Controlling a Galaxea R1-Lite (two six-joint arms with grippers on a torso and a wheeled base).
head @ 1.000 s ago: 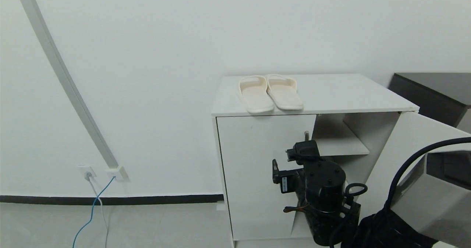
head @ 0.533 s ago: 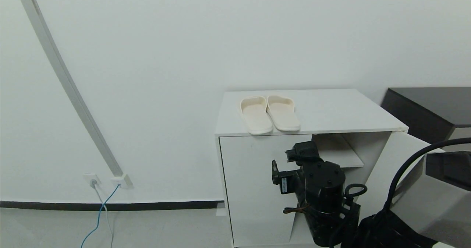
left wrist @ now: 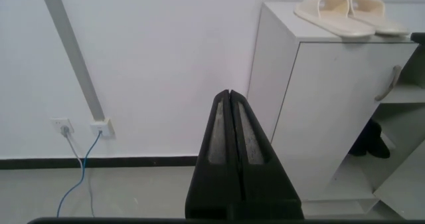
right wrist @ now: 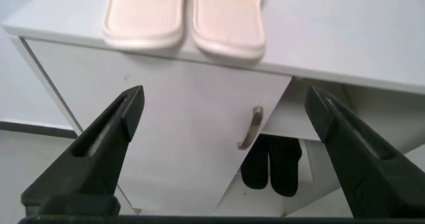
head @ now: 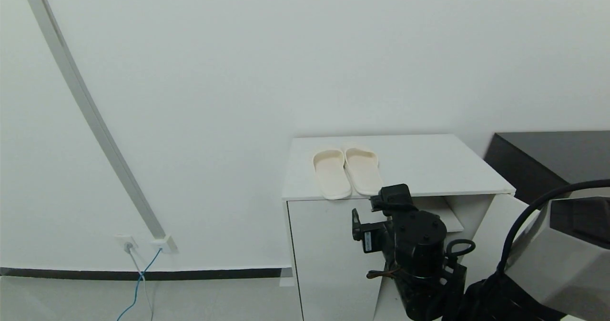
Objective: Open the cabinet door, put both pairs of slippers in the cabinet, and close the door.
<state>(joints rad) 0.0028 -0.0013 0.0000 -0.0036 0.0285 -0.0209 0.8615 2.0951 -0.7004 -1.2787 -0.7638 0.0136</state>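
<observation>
Since the right-hand door (head: 491, 230) of the cabinet (head: 429, 159) stands swung out toward the robot, the opening step looks done. A dark pair of slippers (right wrist: 269, 164) already sits in the lower compartment, under the shelf (right wrist: 292, 127). The cream pair (head: 345, 172) lies side by side on the cabinet top, at its near edge and toward the left. I judge the task roughly half done: this pair has to go inside, then the door has to be shut.

The right gripper (right wrist: 224, 94) is spread wide and holds nothing. It hangs in front of the cabinet, just below the near lip and facing the cream pair. The left gripper (left wrist: 230, 94) has its fingers pressed together, empty, out to the left of the cabinet and pointing at the wall (head: 238, 73).

The cream pair reaches the near lip, so a grasp from the front looks possible, but a nudge could tip it off. Bare top lies to its right. The left door (head: 333, 254) is closed, with its handle (right wrist: 251, 126) at the gap, so only the right half gives entry. That gap is bounded by the open door, with a dark table (head: 548, 154) beyond it.
</observation>
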